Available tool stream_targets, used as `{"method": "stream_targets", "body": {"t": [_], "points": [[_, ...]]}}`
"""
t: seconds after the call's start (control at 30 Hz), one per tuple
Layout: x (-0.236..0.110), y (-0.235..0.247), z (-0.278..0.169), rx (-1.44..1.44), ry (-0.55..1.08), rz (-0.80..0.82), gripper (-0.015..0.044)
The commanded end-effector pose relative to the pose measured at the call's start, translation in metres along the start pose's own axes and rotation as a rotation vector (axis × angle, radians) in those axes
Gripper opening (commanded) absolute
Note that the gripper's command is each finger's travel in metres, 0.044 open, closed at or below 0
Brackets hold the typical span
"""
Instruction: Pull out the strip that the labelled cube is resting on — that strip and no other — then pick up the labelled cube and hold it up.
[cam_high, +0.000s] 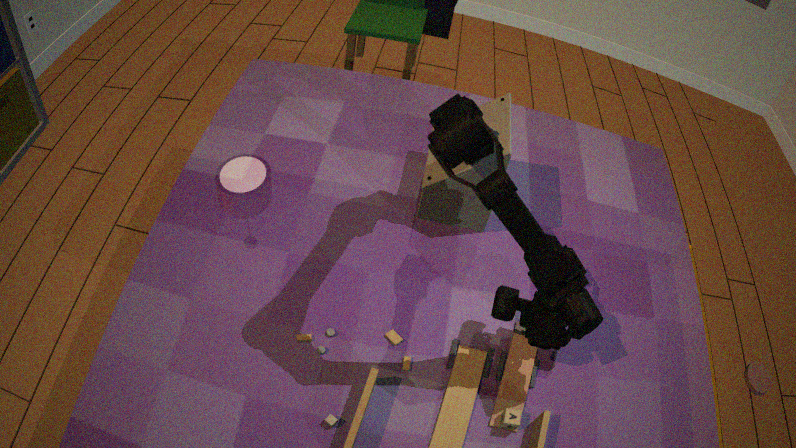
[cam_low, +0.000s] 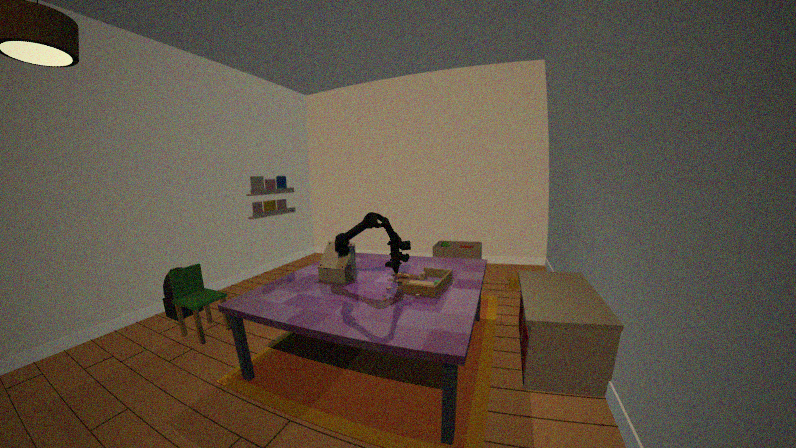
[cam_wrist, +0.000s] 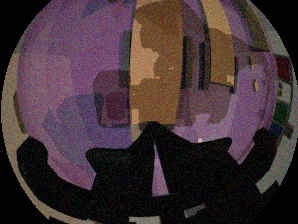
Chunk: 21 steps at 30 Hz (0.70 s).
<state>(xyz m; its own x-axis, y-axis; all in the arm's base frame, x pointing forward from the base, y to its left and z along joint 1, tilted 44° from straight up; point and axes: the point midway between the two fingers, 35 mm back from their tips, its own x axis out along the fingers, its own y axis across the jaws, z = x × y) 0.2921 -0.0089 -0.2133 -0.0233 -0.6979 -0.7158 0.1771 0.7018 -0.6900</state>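
Note:
The labelled cube, pale with a dark letter on top, rests near the far end of a wooden strip. A second wooden strip lies alongside it, with no cube visible on its part in view. Both strips run between dark upright guides. My gripper is shut, its tips low at the near end of the cube's strip. Whether they touch it cannot be told. In the top view the arm hides the fingertips. The cube is outside the wrist view.
A wooden tray surrounds the far parts of the strips; its side walls stand left and right of them. Several small wooden and grey pieces, one a tan block, lie left of the strips. A pink reflection of the ceiling lamp shows farther left on the purple table.

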Motion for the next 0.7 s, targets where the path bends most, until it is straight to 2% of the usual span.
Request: {"method": "stream_targets", "body": {"t": [0.0, 0.67], "points": [[0.004, -0.002, -0.014, -0.006, 0.029, 0.003, 0.0000], [0.003, -0.001, -0.046, -0.007, 0.030, 0.004, 0.0000]]}}
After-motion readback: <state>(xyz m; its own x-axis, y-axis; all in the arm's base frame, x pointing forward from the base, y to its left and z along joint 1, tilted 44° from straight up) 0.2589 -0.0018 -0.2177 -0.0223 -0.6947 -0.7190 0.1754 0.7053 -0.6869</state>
